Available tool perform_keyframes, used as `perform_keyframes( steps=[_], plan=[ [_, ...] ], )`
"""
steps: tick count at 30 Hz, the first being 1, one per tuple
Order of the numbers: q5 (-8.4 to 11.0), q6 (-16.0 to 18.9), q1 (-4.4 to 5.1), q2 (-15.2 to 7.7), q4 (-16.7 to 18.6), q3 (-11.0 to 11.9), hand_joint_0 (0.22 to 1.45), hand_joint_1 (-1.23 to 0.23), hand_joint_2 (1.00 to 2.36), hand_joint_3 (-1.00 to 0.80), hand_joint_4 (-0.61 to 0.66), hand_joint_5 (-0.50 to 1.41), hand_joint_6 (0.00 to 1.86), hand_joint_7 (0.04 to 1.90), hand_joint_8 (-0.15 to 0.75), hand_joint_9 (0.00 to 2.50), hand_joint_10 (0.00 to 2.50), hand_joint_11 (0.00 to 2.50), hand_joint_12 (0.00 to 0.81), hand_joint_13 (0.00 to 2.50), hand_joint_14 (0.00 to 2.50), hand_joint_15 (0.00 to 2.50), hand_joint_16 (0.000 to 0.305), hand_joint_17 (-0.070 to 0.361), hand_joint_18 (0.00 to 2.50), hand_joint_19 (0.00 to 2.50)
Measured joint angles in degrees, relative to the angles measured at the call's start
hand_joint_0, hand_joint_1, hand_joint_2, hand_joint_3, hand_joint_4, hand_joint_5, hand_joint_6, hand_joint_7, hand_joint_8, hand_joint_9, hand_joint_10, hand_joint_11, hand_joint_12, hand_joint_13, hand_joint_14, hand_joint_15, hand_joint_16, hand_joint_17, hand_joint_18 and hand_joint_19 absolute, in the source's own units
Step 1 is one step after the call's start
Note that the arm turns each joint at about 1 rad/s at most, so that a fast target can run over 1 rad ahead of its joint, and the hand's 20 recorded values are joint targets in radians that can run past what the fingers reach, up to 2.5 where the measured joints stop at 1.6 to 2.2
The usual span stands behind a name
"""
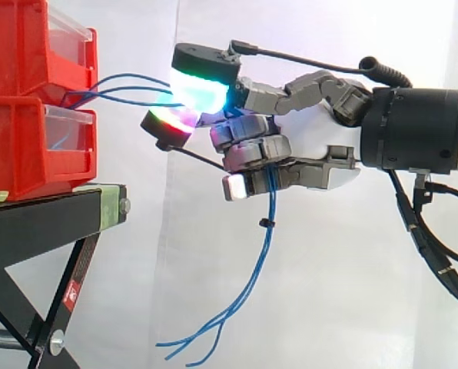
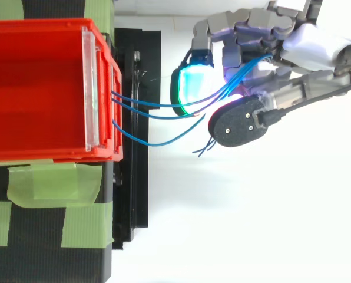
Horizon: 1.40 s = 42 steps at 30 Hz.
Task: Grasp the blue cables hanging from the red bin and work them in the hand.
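Blue cables (image 1: pixel 269 231): run from the red bin's (image 2: pixel 40 154) front to the hand, then hang loose below it.
Hand (image 1: pixel 313 131): fingers curled round the cables, glowing pads pinching them.
Done: the grasp appears made.
Left: likely working the cables through the fingers.

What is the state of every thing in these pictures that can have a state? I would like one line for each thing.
hand: shut on the blue cables, fingers curled round them.
blue cables: run from the front of the red bins into the hand; loose ends hang below it.
red bins: stacked one on the other, upright.
black stand: upright, carrying the bins.
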Motion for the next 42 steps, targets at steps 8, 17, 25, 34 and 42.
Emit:
perform_keyframes(
  steps=[8, 17, 25, 34, 42],
  plan=[
    [0.0, 0.0, 0.02, 0.0, 0.0, 0.0, 0.81, -0.68, 1.01, -0.85, 0.21, 0.16, 0.58, 1.31, 0.487, 0.47, 2.5, 2.5, 0.531, 0.9, 2.5, 1.85, 0.047, 0.105, 1.24, 0.68],
    [0.0, -0.1, 0.09, 0.0, 0.0, 0.0, 0.92, -0.68, 1.02, -0.47, 0.21, 0.15, 0.55, 1.3, 0.487, 0.52, 2.5, 2.5, 0.528, 0.93, 2.5, 1.85, 0.045, 0.101, 1.28, 0.73],
    [0.01, 0.0, 0.11, 0.0, 0.0, 0.0, 0.96, -0.68, 1.02, -0.19, 0.21, 0.15, 0.48, 1.3, 0.486, 0.53, 2.5, 2.5, 0.53, 0.95, 2.5, 1.84, 0.045, 0.1, 1.3, 0.73],
    [0.0, 0.1, 0.11, 0.0, -0.1, 0.0, 0.97, -0.71, 1.01, 0.15, 0.24, 0.17, 0.47, 1.27, 0.488, 0.54, 2.5, 2.5, 0.539, 0.98, 2.5, 1.8, 0.054, 0.122, 1.32, 0.46],
    [0.01, 0.0, 0.11, 0.0, -0.1, 0.0, 0.91, -0.69, 1.02, -0.2, 0.24, 0.18, 0.41, 1.31, 0.491, 0.54, 2.5, 2.5, 0.538, 0.96, 2.5, 1.79, 0.051, 0.115, 1.3, 0.54]
  ],
)
